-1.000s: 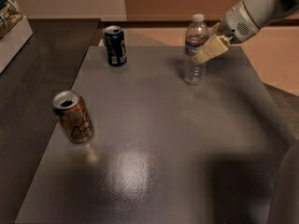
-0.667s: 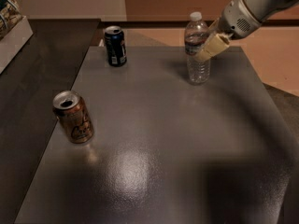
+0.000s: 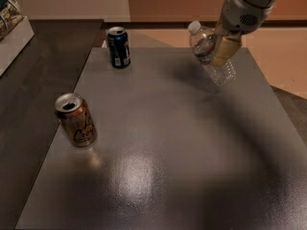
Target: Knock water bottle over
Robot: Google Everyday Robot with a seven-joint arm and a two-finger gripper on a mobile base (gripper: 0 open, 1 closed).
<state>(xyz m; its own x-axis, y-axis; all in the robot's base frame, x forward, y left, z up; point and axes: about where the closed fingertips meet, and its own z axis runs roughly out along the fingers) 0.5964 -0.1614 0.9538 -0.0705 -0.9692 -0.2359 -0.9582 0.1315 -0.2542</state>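
Observation:
The water bottle [image 3: 210, 51] is a small clear ribbed bottle with a white cap. It is over the far right of the grey table [image 3: 163, 143] and leans sharply, cap toward the upper left, base lifted off the table. My gripper [image 3: 222, 51] comes in from the upper right and grips the bottle around its middle. It partly hides the bottle's middle.
A dark blue can [image 3: 118, 47] stands upright at the far left of the table. An orange-gold open can [image 3: 76, 120] stands near the left edge. A dark counter [image 3: 33, 80] with a white box [image 3: 10, 23] lies to the left.
The gripper has closed on the bottle and risen a little. The bottle, upright before, now tilts toward the left in the grip.

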